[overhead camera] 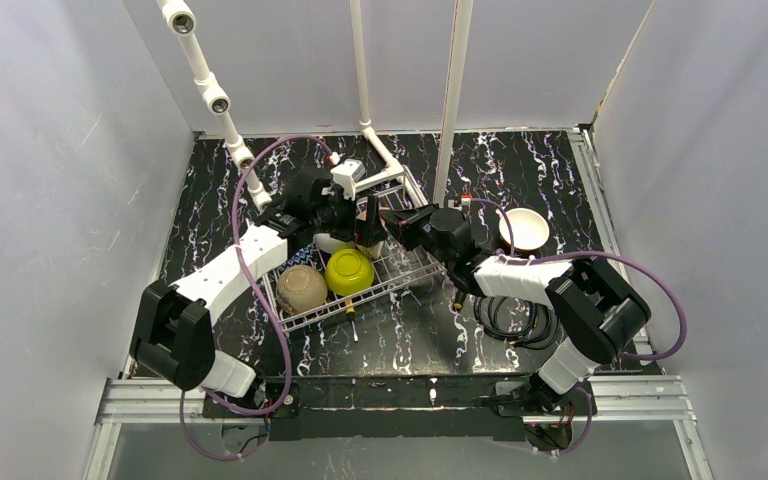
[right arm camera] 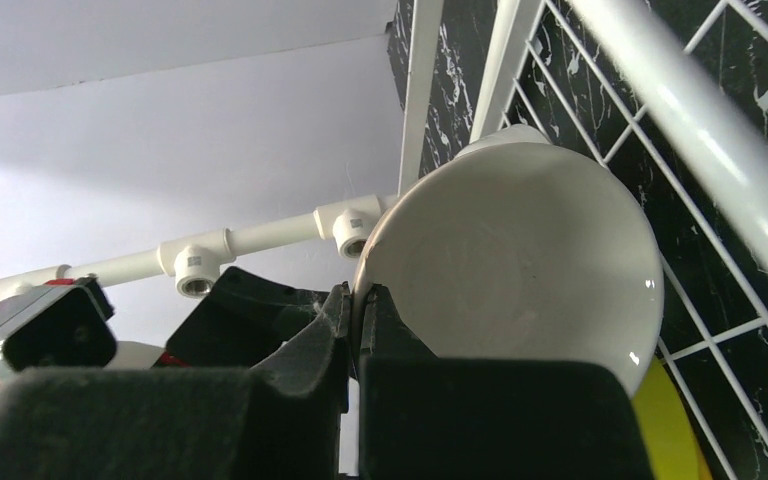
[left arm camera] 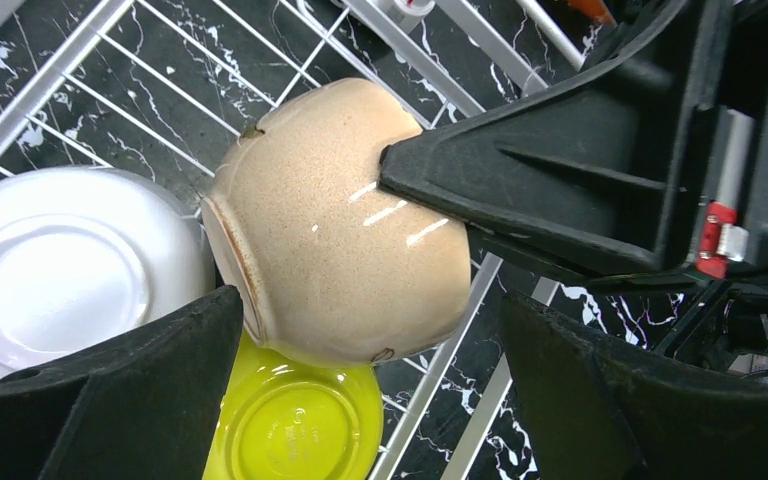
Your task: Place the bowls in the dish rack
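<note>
Rim of the round tan glazed bowl (left arm camera: pixel 340 240) is pinched by the right claw (right arm camera: pixel 357 305), just ahead of the wide-spread left claw (left arm camera: pixel 365 305).

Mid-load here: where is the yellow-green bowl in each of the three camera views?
Top external: yellow-green bowl near picture centre, on the dish rack floor.
Left wrist: bottom edge, left of centre, below the gripped tan bowl.
Right wrist: yellow sliver at bottom right, past that bowl's rim.
Shared landmark: the rack's white wires.
</note>
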